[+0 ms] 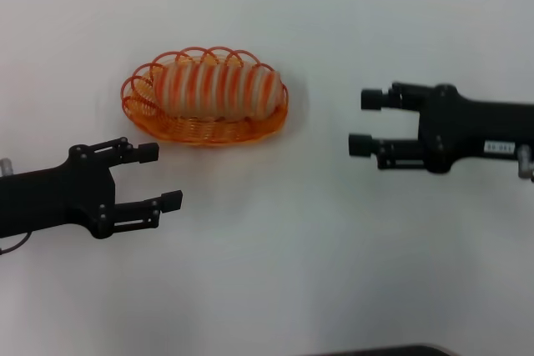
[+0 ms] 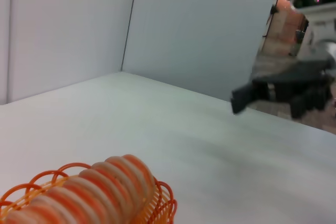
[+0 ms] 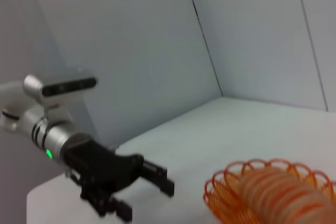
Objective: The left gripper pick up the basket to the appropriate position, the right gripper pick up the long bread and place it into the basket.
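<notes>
Bread [image 1: 215, 89] lies lengthwise inside basket [image 1: 204, 128], basket resting on white table [image 1: 275, 273], toward far left of centre. Task looks essentially done: loaf placed, nothing left but arms clearing off. Left gripper [image 1: 163, 177] hangs near basket's front, apart from it, jaws wide open, empty. Right gripper [image 1: 367, 122] sits well off to basket's right, jaws spread, holding nothing. Plain white walls behind table; nothing visible obstructs either arm.
</notes>
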Robot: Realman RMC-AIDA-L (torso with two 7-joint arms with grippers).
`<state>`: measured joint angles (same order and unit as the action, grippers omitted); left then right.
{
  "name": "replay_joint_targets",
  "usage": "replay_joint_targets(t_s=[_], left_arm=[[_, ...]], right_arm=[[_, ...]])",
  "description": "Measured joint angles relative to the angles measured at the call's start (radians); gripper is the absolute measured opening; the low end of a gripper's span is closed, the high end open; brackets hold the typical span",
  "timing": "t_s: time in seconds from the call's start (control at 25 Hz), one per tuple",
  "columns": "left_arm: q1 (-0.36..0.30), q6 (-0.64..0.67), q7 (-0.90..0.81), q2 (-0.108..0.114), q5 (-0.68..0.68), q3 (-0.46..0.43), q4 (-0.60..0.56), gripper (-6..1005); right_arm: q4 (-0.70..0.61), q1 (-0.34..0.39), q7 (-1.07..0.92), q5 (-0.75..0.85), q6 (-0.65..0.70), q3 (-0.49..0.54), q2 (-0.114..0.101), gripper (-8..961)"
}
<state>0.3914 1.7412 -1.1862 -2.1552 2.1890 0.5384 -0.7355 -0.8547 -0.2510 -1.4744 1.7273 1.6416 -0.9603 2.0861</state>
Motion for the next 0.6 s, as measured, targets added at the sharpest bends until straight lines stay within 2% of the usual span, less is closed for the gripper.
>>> replay_joint_targets(t_s=[0.08,0.36,0.6], left_arm=[[0.003,-0.011,-0.008,0.0,0.0,0.003,0.003,794],[0.007,-0.029,-0.013,0.0,-0.008,0.0,0.028,794],[0.007,-0.038,-0.019,-0.001,-0.009,-0.01,0.042,795]], right_arm=[[0.04,0.02,0.057,0.038,-0.009,0.002,-0.002,838],[0.125,0.017,0.157,0.128,-0.035,0.051,-0.002,833],[0.135,0.01,0.183,0.145,-0.039,0.055,-0.001,832]])
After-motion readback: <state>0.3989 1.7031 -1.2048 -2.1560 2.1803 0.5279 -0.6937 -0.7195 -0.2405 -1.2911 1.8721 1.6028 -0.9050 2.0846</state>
